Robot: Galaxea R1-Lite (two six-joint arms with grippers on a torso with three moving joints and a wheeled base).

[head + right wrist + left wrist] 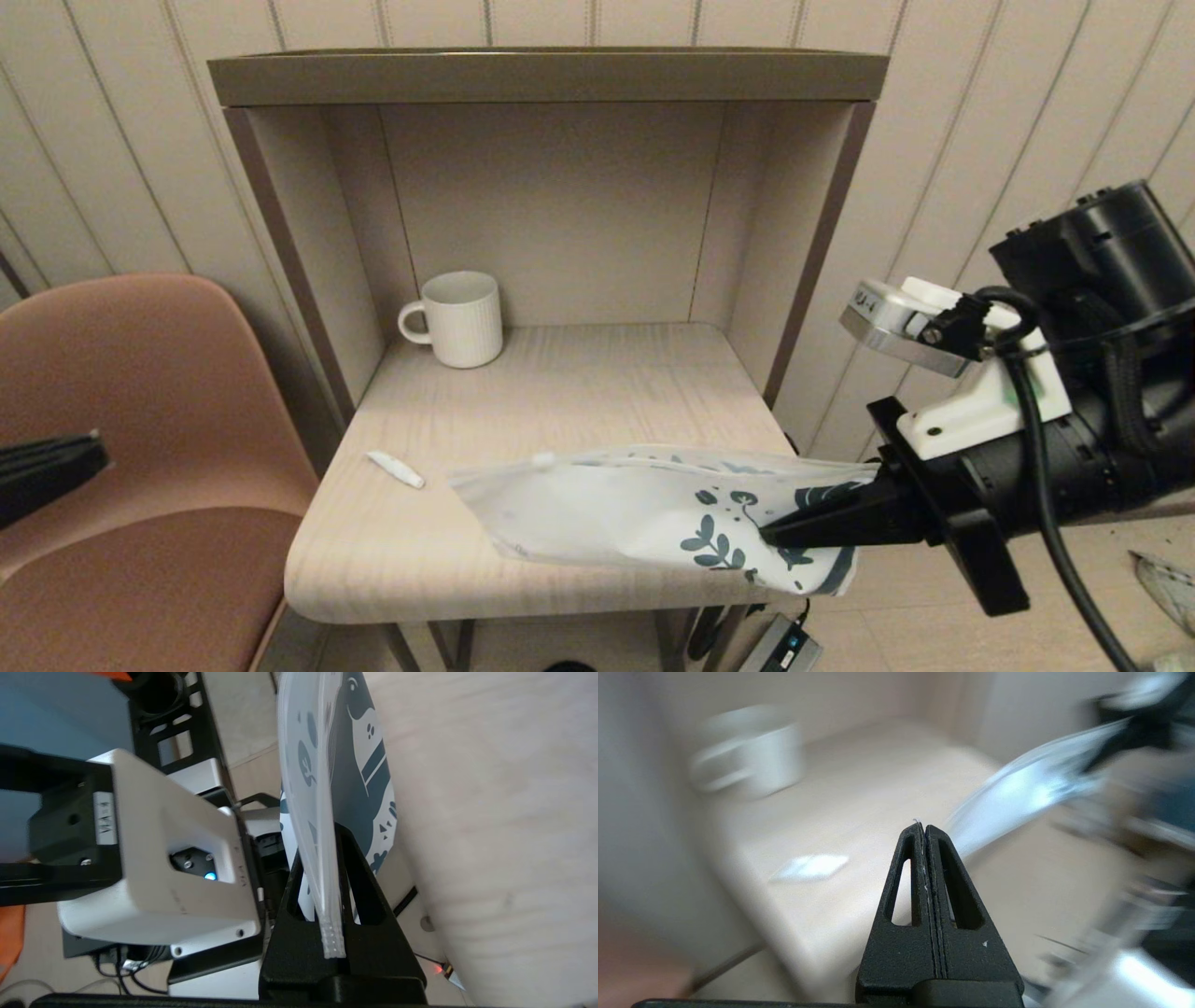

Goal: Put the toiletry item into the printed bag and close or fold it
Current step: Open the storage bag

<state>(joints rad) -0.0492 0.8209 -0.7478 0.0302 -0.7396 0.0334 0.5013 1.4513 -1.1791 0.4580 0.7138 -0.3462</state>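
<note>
The printed bag (pixel 635 509) hangs just above the front of the small table (pixel 560 392), its teal leaf-print end to the right. My right gripper (pixel 775 537) is shut on that printed end, near the table's right front corner. In the right wrist view the bag's edge (pixel 317 742) runs between the closed fingers of the right gripper (pixel 332 830). The toiletry item (pixel 395 469), a tiny white tube, lies on the table left of the bag. My left gripper (pixel 93 457) hovers over the chair, left of the table. It is shut and holds nothing (pixel 924 828); the tube (pixel 810 867) shows blurred ahead.
A white ribbed mug (pixel 462 317) stands at the back left of the table, inside the alcove with side walls (pixel 308 280) and a top shelf (pixel 546 79). A brown chair (pixel 140 420) sits left of the table. Cables and a power strip (pixel 784 649) lie on the floor.
</note>
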